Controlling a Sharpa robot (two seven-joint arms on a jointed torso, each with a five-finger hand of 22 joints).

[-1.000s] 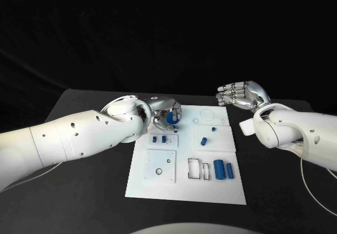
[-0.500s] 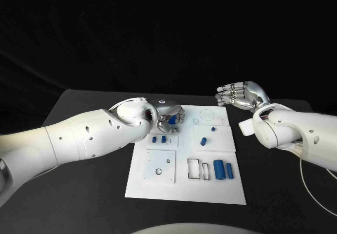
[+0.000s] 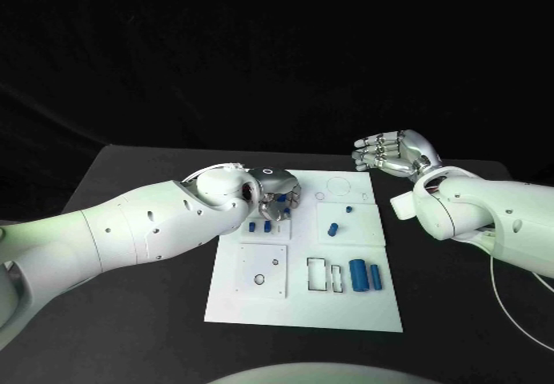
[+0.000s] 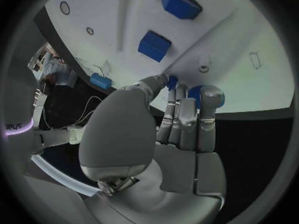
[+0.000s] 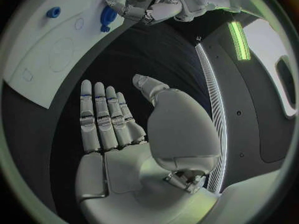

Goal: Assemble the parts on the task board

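Now the task board (image 3: pixel 347 312) lies in the middle of the table. Over its far left corner the left hand (image 3: pixel 274 194) pinches a small blue part (image 4: pixel 195 94); I think it should descend slowly and straight. The right hand (image 3: pixel 391 154) hovers spread beside the board, holding nothing.

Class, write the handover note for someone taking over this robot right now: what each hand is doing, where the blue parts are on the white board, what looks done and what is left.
Left hand: over the far left of the white board, fingers curled round a blue part.
Right hand: open, empty, raised off the board's far right edge.
Parts: two small blue pegs stand in the plate just near the left hand; two small ones sit in the middle right plate; two long blue cylinders lie near the right edge.
Done: hard to judge; some pegs look seated.
Left: place the held part, then probably the cylinders; the slots beside them are unfilled.
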